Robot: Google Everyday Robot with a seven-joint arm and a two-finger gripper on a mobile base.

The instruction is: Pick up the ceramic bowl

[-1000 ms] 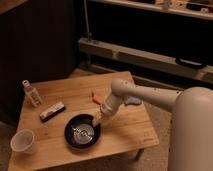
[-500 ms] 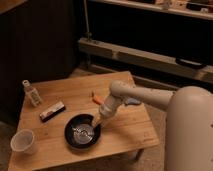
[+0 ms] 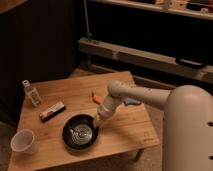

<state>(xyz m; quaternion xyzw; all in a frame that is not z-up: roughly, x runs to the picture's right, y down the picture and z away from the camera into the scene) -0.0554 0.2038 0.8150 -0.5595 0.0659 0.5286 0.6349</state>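
The ceramic bowl is a round, shallow black dish with a shiny grey inside. It sits on the wooden table near the front, left of middle. My gripper is at the bowl's right rim, reaching down from the white arm that comes in from the right. The bowl rests on the table.
A white cup stands at the table's front left corner. A small clear bottle stands at the left edge. A dark flat bar lies behind the bowl. A small orange thing lies near the arm. Shelving runs behind the table.
The arm has shifted slightly left and down, bringing the gripper closer onto the bowl's right rim. The bowl has moved slightly left.
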